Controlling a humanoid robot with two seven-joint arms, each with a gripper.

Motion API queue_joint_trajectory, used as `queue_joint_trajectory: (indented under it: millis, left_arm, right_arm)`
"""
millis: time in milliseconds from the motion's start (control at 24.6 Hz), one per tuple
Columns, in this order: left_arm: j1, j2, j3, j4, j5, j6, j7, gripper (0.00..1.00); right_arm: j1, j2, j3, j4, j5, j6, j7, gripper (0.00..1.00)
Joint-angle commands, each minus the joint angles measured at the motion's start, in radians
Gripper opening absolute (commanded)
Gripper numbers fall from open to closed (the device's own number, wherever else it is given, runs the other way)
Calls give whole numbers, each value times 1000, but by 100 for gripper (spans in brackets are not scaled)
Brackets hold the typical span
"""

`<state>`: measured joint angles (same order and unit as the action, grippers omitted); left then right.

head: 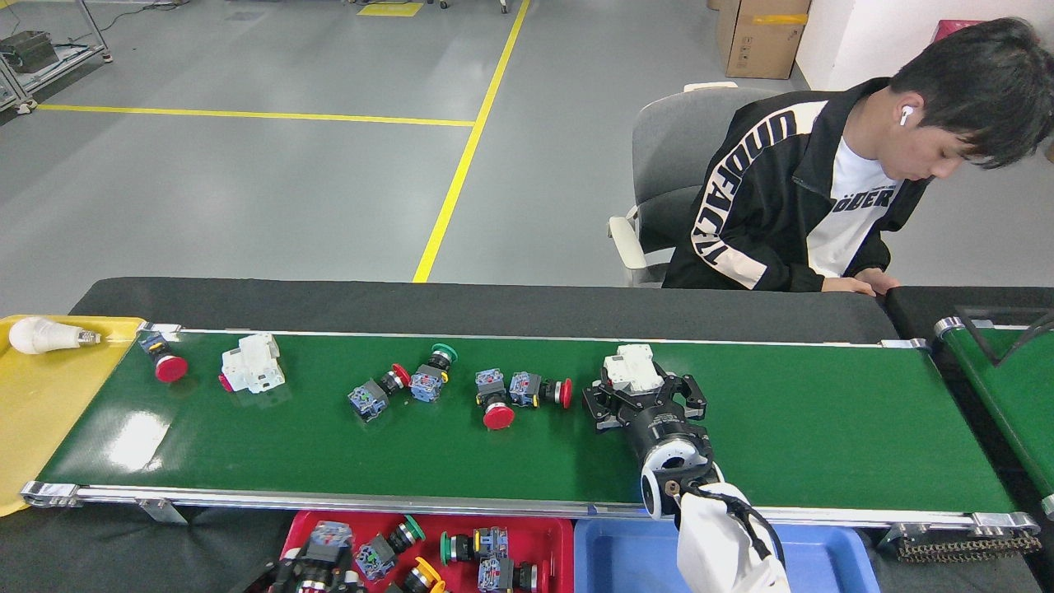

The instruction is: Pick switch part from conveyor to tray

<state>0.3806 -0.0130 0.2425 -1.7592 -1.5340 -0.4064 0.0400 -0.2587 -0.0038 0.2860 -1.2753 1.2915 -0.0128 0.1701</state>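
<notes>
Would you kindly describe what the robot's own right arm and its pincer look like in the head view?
The right pincer is black, with jointed, linkage-style fingers on a black cylindrical body. Behind it sits a white ring-shaped wrist joint, then a white arm shell with a black cable along it.

The left gripper (317,568) is cut off by the bottom edge over the red tray (543,531), jaw state unreadable; right gripper (646,395) partly hides a white part (630,368)
</notes>
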Motion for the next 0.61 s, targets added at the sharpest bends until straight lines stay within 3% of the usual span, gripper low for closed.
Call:
queue_joint_trajectory:
  millis: [0,122,203,244,284,325,365,406,447,487,528,569]
  left_arm:
    - [4,2,17,-16,12,-11,0,100]
    - [9,4,8,-17,14,-23,8,100]
    - [11,13,-12,-17,14,-54,24,89]
    - [11,36,-22,-17,14,-95,72,70]
    - [12,65,-32,-17,12,-143,115,19]
    - [15,84,-43,-17,12,-175,132,0]
    - [20,96,-51,-17,12,-190,138,0]
    - [18,91,-51,-17,12,-192,138,0]
    - [12,87,-51,-17,11,-192,133,14]
    - [11,84,-51,-17,11,-190,132,51]
    - [11,80,-43,-17,12,-199,138,100]
    - [11,87,-42,-17,14,-199,139,100]
  right_arm:
    - [78,-54,-11,-130,-35,-159,28,43]
    - [248,-140,-70,-306,-83,-273,28,44]
    - [371,-185,-114,-395,-100,-360,20,44]
    - [417,-208,-154,-421,-115,-426,16,44]
    - [449,-219,-203,-435,-136,-500,14,44]
    - [475,-219,-245,-441,-152,-573,16,44]
    - [507,-219,-297,-447,-159,-651,14,44]
    - [539,-216,-356,-449,-166,-728,14,44]
    - [558,-214,-409,-449,-175,-773,14,44]
    - [567,-212,-449,-447,-184,-773,14,44]
    - [579,-211,-498,-444,-195,-773,14,45]
    - [595,-208,-538,-440,-202,-773,16,46]
